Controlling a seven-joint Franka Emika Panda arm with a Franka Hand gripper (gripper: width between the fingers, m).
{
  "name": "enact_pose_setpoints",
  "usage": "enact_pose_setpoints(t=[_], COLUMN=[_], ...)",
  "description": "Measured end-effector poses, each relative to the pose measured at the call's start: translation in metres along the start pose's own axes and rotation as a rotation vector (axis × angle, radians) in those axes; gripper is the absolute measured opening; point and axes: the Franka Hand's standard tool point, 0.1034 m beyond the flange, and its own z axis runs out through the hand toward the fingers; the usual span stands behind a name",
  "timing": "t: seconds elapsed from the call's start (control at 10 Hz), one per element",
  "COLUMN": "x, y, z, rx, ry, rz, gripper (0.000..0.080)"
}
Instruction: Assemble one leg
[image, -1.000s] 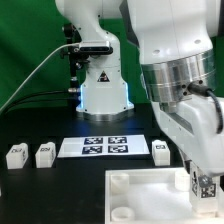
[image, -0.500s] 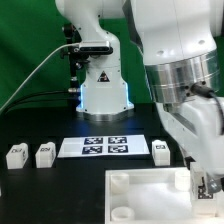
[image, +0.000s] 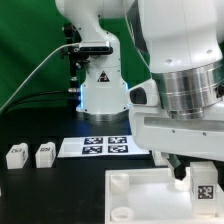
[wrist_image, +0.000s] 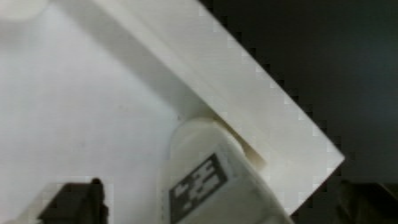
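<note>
So the whole setup sits on a black table (image: 40, 185) with a green backdrop (image: 25, 45) behind it, and the arm's white base (image: 100, 90) stands at the far side, a black cable curving off toward the exterior view's left. The marker board (image: 96, 147) lies flat just in front of that base. Two spare legs (image: 30, 154) sit side by side at the exterior view's left, well apart from the action. The big white panel (image: 150, 195) fills the near right, corner sockets showing. The leg (image: 203, 183) being worked (tag face visible) is at the panel's near-right corner, right under the wrist. The gripper (wrist_image: 71, 200) barely shows, one dark fingertip (wrist_image: 75, 198) in the wrist view, but it is wide open.
</note>
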Motion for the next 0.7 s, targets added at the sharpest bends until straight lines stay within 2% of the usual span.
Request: enact_pose_setpoints(t=[0.1, 0.2, 0.3, 0.4, 0.5, 0.6, 0.7], x=[0.001, 0.005, 0.009, 0.011, 0.011, 0.011, 0.011], y=[0.002, 0.003, 0.0, 0.0, 0.001, 0.001, 0.001], z=[-0.001, -0.006, -0.009, -0.01, -0.009, -0.009, -0.009], rx=[-0.022, -0.072, -0.088, -0.1, -0.1, -0.098, -0.098], ry=[-0.006, -0.016, -0.018, -0.017, -0.021, -0.02, -0.018], rz=[-0.15, -0.369, -0.487, -0.662, -0.732, -0.694, -0.666], gripper=[0.0649, 0.0649, 0.0649, 0.0649, 0.0649, 0.0649, 0.0553])
